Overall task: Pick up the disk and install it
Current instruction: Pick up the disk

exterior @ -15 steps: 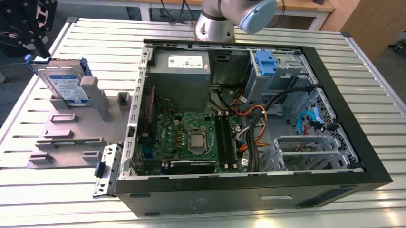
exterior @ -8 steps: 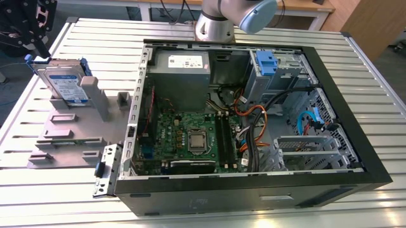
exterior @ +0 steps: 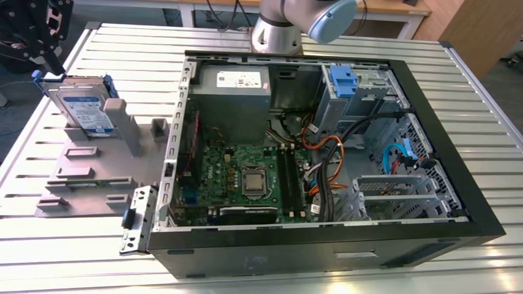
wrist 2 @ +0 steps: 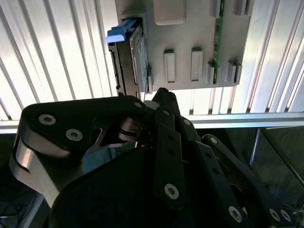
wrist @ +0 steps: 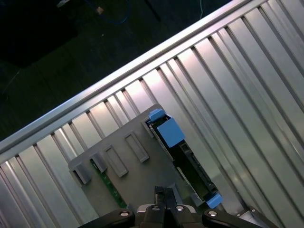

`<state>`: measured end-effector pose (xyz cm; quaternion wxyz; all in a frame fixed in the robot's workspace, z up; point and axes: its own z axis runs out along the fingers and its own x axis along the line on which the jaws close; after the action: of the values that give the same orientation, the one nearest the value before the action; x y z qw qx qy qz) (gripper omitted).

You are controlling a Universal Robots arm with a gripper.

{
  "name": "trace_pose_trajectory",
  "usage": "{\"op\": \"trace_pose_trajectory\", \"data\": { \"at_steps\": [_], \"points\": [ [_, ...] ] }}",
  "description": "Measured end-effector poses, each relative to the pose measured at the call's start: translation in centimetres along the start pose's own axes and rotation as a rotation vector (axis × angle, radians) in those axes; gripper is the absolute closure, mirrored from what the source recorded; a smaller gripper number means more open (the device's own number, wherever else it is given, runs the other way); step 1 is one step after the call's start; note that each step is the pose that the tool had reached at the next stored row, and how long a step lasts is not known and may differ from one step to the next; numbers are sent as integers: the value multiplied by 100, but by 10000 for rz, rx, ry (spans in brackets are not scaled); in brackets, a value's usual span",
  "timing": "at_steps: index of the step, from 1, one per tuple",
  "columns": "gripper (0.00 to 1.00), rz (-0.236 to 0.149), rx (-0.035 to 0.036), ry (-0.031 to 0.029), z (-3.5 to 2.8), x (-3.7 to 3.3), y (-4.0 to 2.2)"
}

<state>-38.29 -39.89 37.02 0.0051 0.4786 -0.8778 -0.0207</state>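
Observation:
The disk (exterior: pixel 82 110) stands on edge in a grey holder (exterior: pixel 98 171) on the exterior view's left, with its silver face, white-and-blue label and blue carrier showing. In the second wrist view the disk (wrist 2: pixel 129 61) is edge-on at the holder's (wrist 2: pixel 190 28) side. In the first wrist view the disk (wrist: pixel 183 152) shows its blue carrier ends. My black gripper (exterior: pixel 56 67) hangs just above and behind the disk, apart from it. Its fingers (wrist: pixel 164 202) are pressed together with nothing between them, and the gripper (wrist 2: pixel 160 97) is shut.
An open computer case (exterior: pixel 327 239) lies on the slatted metal table (exterior: pixel 122 49), holding a motherboard (exterior: pixel 245 177), a grey power supply (exterior: pixel 237 82) and a drive bay with a blue bracket (exterior: pixel 343 79). The arm's base (exterior: pixel 278 30) stands behind the case. The table's edge (wrist: pixel 118 76) is close to the holder.

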Motion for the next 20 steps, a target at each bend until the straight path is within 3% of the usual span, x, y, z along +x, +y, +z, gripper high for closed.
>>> {"op": "trace_pose_trajectory", "data": {
  "at_steps": [20],
  "points": [
    [89,-158,-2,7,0,0,0]
  ]
}}
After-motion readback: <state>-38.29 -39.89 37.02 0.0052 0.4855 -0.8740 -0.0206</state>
